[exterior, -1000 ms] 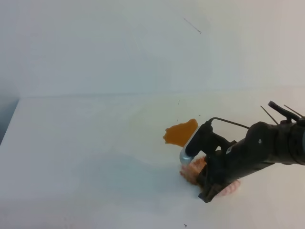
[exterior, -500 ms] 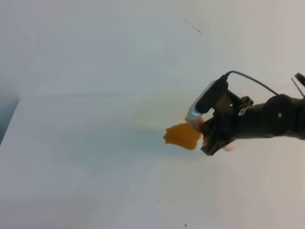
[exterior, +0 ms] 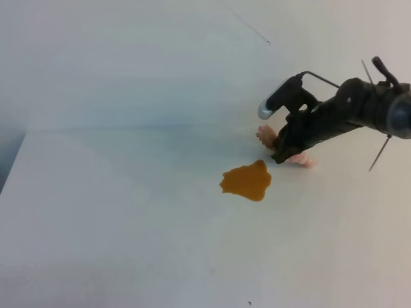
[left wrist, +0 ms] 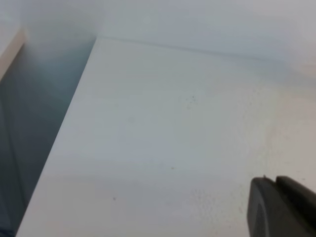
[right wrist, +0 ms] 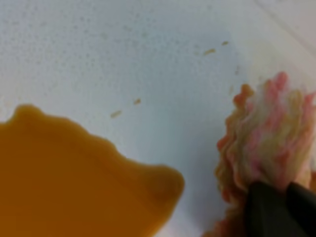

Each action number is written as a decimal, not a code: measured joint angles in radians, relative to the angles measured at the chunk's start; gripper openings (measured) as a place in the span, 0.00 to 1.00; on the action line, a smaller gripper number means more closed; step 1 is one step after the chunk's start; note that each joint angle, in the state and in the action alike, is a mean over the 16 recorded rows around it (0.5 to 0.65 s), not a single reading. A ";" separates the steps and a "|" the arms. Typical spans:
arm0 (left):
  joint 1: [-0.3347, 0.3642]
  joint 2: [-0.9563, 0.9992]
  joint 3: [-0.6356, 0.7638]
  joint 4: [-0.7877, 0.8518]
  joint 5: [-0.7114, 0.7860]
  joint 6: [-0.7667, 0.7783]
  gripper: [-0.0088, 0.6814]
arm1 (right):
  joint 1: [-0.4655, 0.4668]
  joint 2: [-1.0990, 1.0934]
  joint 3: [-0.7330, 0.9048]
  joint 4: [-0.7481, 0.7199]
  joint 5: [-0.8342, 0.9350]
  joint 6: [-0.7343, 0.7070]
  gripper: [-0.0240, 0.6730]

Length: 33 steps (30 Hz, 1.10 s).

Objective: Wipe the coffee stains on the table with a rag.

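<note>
The right arm is reaching in from the right edge of the high view, and its fingers are pinching the rag, a bunched pink and white cloth with brownish tinges. The rag is sitting in the upper right part of that view, just above and to the right of the coffee stains, with a strip of bare white surface between them. Whether the cloth is touching the surface or hanging just over it, I cannot tell from here.

The stain is lying as one amber blotch with a lobed outline near the middle of the high view. In the right wrist view the same blotch is filling the lower left, a few tiny amber flecks are dotting the white above it, and the rag is bunching up at the right edge with a dark finger pressing into it.

In the left wrist view only a dark fingertip is showing at the lower right corner over plain white surface; I cannot tell how those fingers are standing.
</note>
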 joint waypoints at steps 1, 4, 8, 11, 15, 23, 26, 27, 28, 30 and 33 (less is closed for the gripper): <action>0.000 0.000 0.000 0.000 0.000 0.000 0.01 | -0.003 0.033 -0.043 -0.008 0.033 0.021 0.08; 0.000 0.000 0.000 0.000 0.000 0.000 0.01 | -0.002 0.118 -0.153 -0.032 0.129 0.088 0.08; 0.000 -0.002 0.003 0.000 -0.001 0.000 0.01 | 0.019 0.191 -0.257 -0.066 0.238 0.180 0.08; 0.000 -0.002 0.003 0.000 -0.001 0.000 0.01 | 0.050 0.220 -0.305 -0.086 0.303 0.243 0.08; 0.000 -0.002 0.003 0.000 -0.001 0.000 0.01 | 0.115 0.233 -0.332 -0.100 0.367 0.294 0.08; 0.000 -0.002 0.003 0.000 -0.001 0.000 0.01 | 0.275 0.230 -0.336 -0.139 0.437 0.319 0.08; 0.000 0.000 0.000 0.000 0.000 0.000 0.01 | 0.305 0.228 -0.336 -0.171 0.465 0.342 0.08; 0.000 0.000 0.000 0.000 0.000 0.000 0.01 | 0.308 0.227 -0.337 -0.182 0.475 0.352 0.08; 0.000 0.000 0.000 0.000 0.000 0.000 0.01 | 0.306 0.227 -0.336 -0.193 0.485 0.363 0.08; 0.000 0.000 0.000 0.000 0.000 0.000 0.01 | 0.291 0.225 -0.334 -0.215 0.505 0.389 0.08; 0.000 0.000 0.000 0.000 0.000 0.000 0.01 | 0.242 0.221 -0.327 -0.252 0.535 0.436 0.08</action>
